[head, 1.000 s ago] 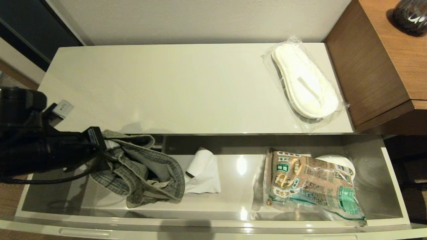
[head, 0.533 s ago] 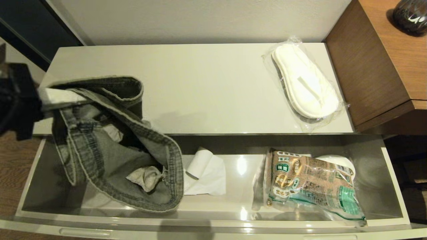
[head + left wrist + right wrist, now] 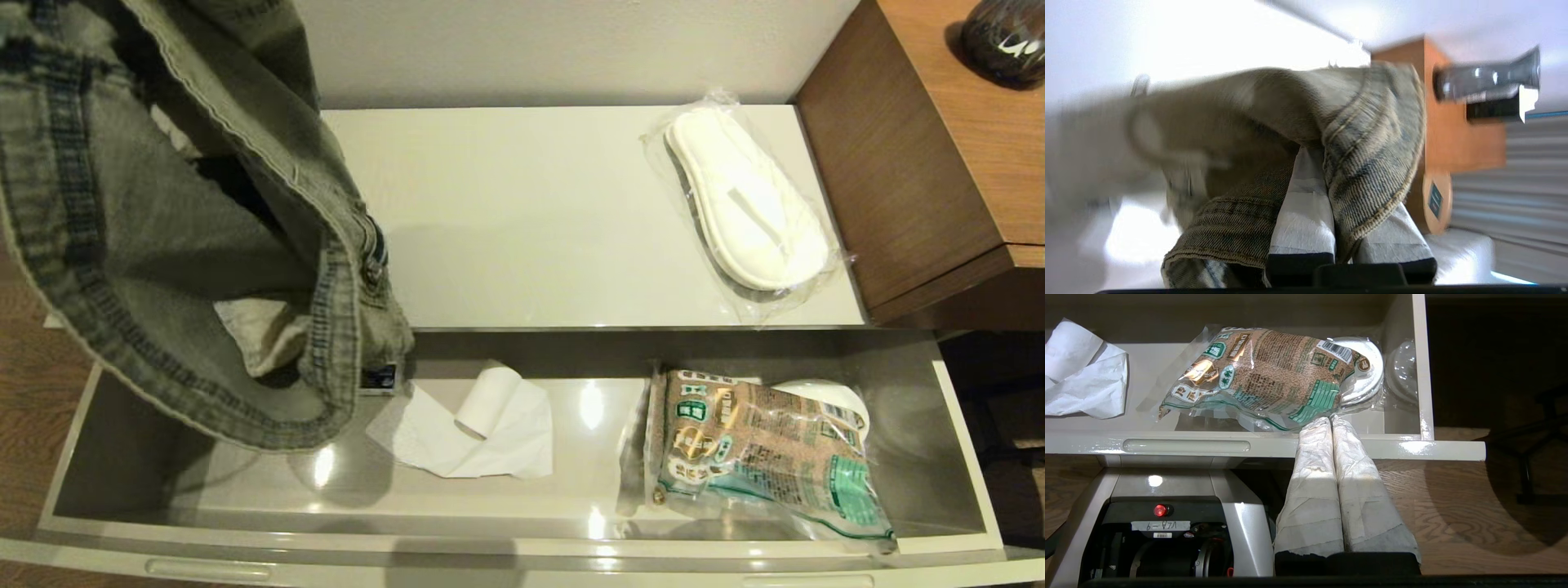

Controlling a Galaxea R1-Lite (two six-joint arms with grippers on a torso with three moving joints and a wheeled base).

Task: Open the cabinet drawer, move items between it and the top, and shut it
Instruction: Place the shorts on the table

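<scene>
The cabinet drawer [image 3: 490, 563] stands pulled open below the glossy cream top [image 3: 531, 220]. A faded grey-green denim garment [image 3: 163, 245] hangs high over the drawer's left end, close to the head camera, with its lower hem above the drawer floor. My left gripper [image 3: 1318, 163] is shut on a fold of that denim [image 3: 1372, 134]; the garment hides it in the head view. The plastic-wrapped white slippers [image 3: 747, 204] lie on the right end of the top. My right gripper [image 3: 1331, 418] is shut and empty, parked low in front of the drawer front [image 3: 1412, 449].
In the drawer lie a crumpled white tissue [image 3: 473, 433] at the middle and a brown-and-green food packet [image 3: 759, 449] on a white round lid [image 3: 824, 396] at the right. A brown wooden desk [image 3: 939, 163] with a dark vase [image 3: 1004, 37] adjoins the cabinet's right end.
My left gripper has lifted the denim garment out of the drawer's left end, up and toward the head camera. The arm has left the head view. The tissue is uncovered.
</scene>
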